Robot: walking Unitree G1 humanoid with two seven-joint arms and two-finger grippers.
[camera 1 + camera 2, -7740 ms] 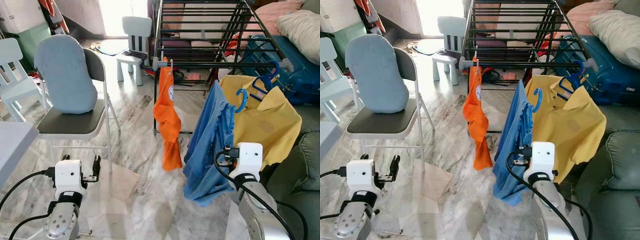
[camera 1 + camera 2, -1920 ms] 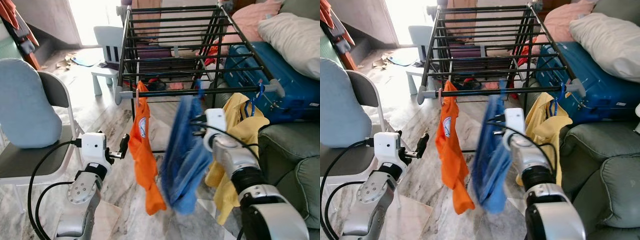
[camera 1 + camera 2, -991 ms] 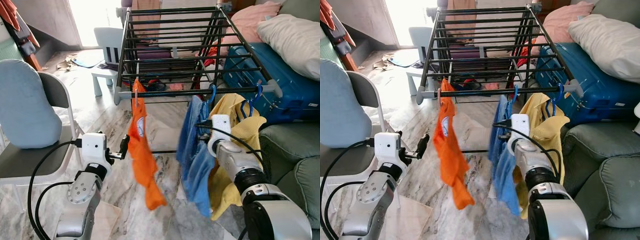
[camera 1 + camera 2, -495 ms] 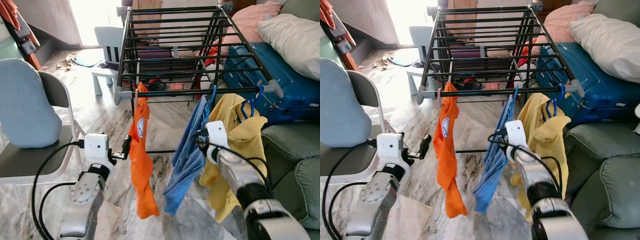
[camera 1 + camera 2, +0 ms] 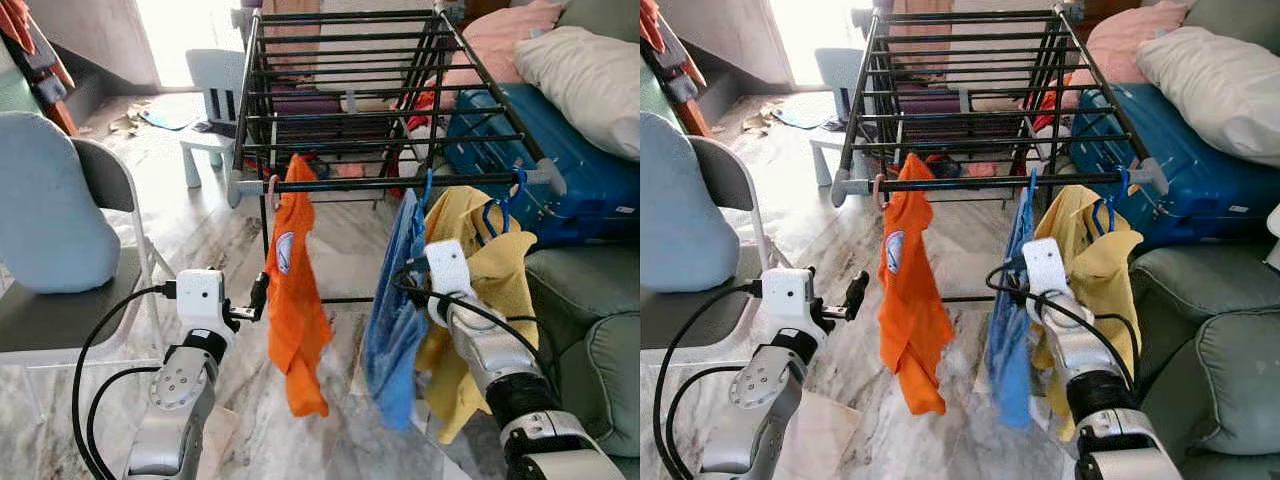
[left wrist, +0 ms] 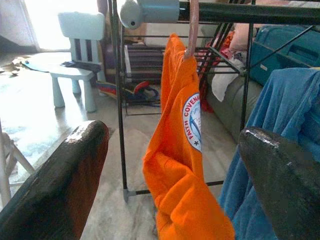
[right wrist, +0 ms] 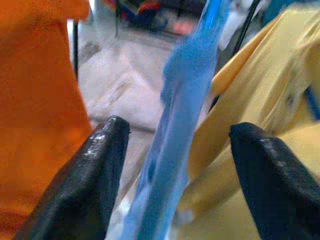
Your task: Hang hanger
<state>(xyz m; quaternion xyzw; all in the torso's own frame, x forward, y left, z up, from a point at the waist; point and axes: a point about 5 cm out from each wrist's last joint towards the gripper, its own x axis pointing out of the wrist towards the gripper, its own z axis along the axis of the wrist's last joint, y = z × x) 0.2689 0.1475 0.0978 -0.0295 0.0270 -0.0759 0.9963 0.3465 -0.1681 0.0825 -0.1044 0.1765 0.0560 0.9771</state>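
My right claw (image 7: 172,165) is spread wide, the blue shirt (image 5: 395,320) hanging loose between its fingers, gripped by neither. Just above my claw the blue hanger (image 5: 427,187) has its hook over the front bar of the drying rack (image 5: 380,183), so I judge the hanging done and the release in hand. Next I'd call for a straight pull back without snagging cloth. My left claw (image 6: 170,170) is wide too, empty, facing the orange shirt (image 5: 295,310). Count: three shirts on the bar, orange, blue, and a yellow shirt (image 5: 490,280) beyond my right claw.
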